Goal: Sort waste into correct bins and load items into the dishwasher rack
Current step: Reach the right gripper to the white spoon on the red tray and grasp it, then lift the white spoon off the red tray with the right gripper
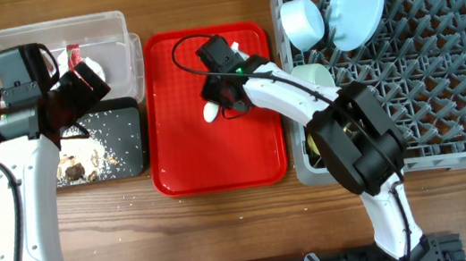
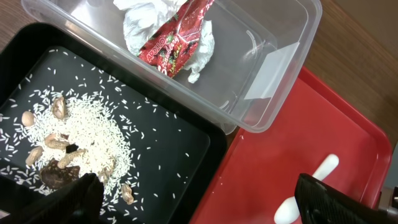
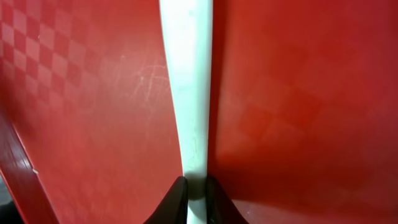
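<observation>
While the clear tub [image 1: 53, 32] holds one paper wad [image 2: 171, 34] and the rack [image 1: 442, 76] one plate [image 1: 358, 1] and two bowls [image 1: 302, 22], the right fingers [image 3: 177, 200] pinch the spoon [image 3: 186, 93] and the left fingers [image 2: 68, 199] gape empty.

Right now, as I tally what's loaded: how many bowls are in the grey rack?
2. One pale blue round bowl leans in the grey plastic pegged rack's far-left corner; the other pale bowl lies nearer, partly under the right arm, which may hide more.

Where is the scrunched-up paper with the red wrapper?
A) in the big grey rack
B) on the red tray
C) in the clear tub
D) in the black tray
C: the crumpled paper with the red wrapper lies inside the clear tub, beside the black tray.
</observation>
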### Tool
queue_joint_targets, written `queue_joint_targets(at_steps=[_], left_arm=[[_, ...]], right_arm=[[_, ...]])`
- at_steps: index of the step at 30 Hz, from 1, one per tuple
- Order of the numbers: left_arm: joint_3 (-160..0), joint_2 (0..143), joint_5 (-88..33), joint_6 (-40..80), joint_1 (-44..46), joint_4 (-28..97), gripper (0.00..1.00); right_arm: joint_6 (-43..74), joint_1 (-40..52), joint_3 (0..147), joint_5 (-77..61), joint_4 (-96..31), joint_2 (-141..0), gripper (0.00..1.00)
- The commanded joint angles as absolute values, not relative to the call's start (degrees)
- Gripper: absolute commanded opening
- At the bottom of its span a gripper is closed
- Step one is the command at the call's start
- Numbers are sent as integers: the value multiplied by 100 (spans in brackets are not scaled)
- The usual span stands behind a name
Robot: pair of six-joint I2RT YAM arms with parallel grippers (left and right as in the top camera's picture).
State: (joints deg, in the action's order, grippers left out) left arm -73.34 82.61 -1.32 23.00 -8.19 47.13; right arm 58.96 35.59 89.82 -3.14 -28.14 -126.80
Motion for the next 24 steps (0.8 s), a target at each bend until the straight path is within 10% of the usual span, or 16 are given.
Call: queue_joint_targets(at_steps=[1,11,16,24], left_arm=[[-7345,8296,-75,2272,-843,4700,100],[-7345,8296,-75,2272,-843,4700,100],[-7345,8296,-75,2272,-843,4700,100],[-7345,8296,-73,2272,-843,4700,100]], right_arm=[[5242,3610,8746,-246,-2956,-13181,4],[3688,3448,8755,-1579,-2912,-13135,4],[3452,3444,8755,-2624,-2943,-13124,40],[3662,3612,8753,-2932,-3006,-13126,51]])
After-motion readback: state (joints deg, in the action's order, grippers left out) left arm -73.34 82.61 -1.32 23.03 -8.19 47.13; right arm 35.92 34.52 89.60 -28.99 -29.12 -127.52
